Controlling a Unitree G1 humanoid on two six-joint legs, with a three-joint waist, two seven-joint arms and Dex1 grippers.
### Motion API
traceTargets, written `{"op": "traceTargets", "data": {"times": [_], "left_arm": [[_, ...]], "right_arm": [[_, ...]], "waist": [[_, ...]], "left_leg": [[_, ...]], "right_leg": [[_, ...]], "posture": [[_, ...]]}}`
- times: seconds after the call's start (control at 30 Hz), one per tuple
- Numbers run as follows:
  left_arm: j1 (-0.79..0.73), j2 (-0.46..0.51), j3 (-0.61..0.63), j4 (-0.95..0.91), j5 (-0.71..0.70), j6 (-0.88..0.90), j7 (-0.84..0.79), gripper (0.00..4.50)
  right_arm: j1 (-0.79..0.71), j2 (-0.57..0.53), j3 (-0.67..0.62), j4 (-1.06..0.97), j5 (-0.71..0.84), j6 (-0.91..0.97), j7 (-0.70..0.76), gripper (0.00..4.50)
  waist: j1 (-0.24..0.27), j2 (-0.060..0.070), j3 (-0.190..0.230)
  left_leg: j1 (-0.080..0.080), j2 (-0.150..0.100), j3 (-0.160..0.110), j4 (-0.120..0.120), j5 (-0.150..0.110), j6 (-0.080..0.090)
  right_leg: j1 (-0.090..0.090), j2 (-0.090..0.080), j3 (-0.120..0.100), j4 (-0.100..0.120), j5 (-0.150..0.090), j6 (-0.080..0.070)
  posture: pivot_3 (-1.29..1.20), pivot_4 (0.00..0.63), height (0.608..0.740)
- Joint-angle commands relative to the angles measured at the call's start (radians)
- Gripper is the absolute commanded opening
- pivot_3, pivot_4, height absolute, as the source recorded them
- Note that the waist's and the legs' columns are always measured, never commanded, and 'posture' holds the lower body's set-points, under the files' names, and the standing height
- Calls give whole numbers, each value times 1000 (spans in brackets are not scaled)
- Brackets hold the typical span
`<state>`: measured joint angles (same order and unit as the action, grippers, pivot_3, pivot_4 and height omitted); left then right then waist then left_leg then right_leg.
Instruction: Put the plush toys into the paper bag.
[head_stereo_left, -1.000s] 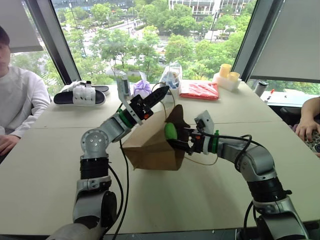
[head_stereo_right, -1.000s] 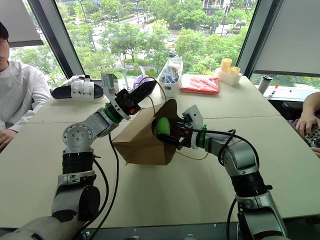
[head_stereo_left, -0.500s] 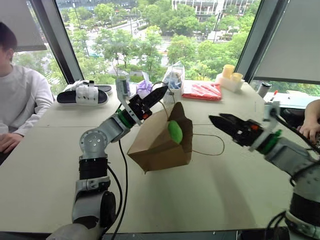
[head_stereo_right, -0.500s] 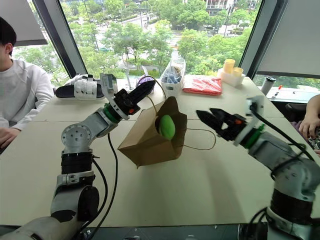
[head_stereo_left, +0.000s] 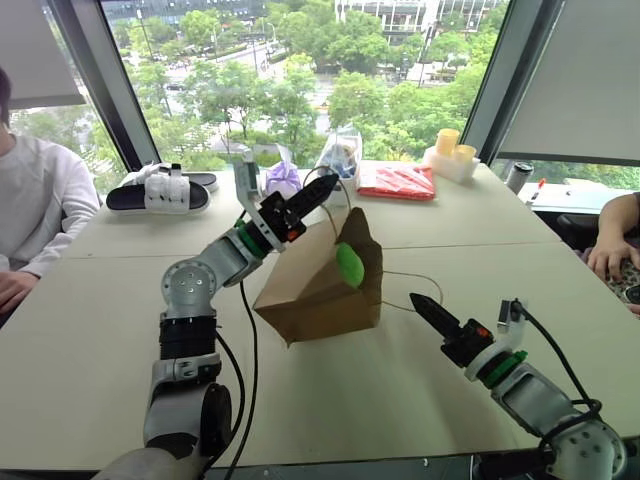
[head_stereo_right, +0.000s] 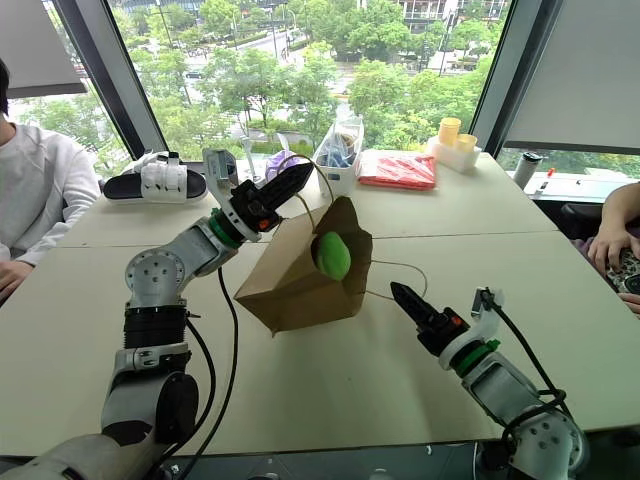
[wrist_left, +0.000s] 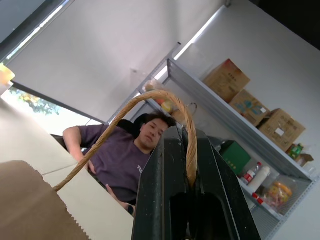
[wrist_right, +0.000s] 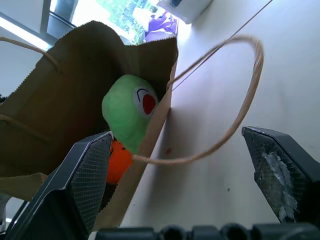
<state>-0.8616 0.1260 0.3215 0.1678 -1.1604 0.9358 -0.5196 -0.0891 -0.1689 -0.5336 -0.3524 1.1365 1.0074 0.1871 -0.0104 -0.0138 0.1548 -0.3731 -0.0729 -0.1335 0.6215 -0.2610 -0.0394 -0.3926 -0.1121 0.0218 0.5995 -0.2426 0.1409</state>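
The brown paper bag (head_stereo_left: 315, 290) lies tilted on the table with its mouth toward the right. My left gripper (head_stereo_left: 312, 192) is shut on the bag's upper cord handle (wrist_left: 187, 130) and holds that side up. The round green plush toy (head_stereo_left: 350, 264) with a white-and-red patch sits in the bag's mouth. The orange plush toy (wrist_right: 119, 167) lies deeper inside, below the green one. My right gripper (head_stereo_left: 424, 304) hangs open and empty to the near right of the bag, apart from it, pointing at the mouth. The bag's other handle (wrist_right: 240, 100) loops out over the table.
At the table's far side are black-and-white slippers (head_stereo_left: 160, 188), a purple tied pouch (head_stereo_left: 283, 178), a clear plastic bag (head_stereo_left: 345, 155), a red packet (head_stereo_left: 400, 182) and yellow cups (head_stereo_left: 452, 145). One person (head_stereo_left: 30, 210) sits at the left; a hand (head_stereo_left: 612, 255) rests at the right edge.
My right gripper let go of the green toy at the bag's mouth and drew back to the near right, lower and rolled over. The toy stays in the bag. The left gripper kept still.
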Motion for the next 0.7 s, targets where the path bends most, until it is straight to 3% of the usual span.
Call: {"op": "traceTargets", "data": {"times": [0.03,0.1,0.33,0.53,0.7], "left_arm": [[-19,5,-4,-10,-9,0,-10,0],[-20,7,-4,-14,-9,0,-7,0],[-12,7,-3,-23,-15,5,-1,0],[-9,8,-16,-36,-11,5,-12,0],[-29,45,-23,-61,-23,13,-47,0]], "right_arm": [[-7,32,64,25,-23,-58,-11,4242],[-20,57,66,38,-3,-95,-17,3655],[-38,61,99,48,-14,-176,-25,36],[-60,35,114,43,5,-210,-15,36],[-144,-77,39,-53,212,-215,-11,36]], "waist": [[0,0,0],[-1,0,0],[-2,0,0],[-2,0,0],[-2,1,1]], "left_leg": [[0,0,0,0,0,0],[0,0,0,-1,0,0],[0,0,0,-1,0,0],[0,0,0,-1,0,0],[0,0,0,-1,0,0]], "right_leg": [[0,0,0,0,0,0],[-1,0,0,0,0,0],[-1,0,0,0,0,0],[-1,0,0,0,0,0],[-1,0,0,0,0,0]], "posture": [[0,150,740],[0,150,740],[0,150,740],[0,150,740],[0,150,740]]}}
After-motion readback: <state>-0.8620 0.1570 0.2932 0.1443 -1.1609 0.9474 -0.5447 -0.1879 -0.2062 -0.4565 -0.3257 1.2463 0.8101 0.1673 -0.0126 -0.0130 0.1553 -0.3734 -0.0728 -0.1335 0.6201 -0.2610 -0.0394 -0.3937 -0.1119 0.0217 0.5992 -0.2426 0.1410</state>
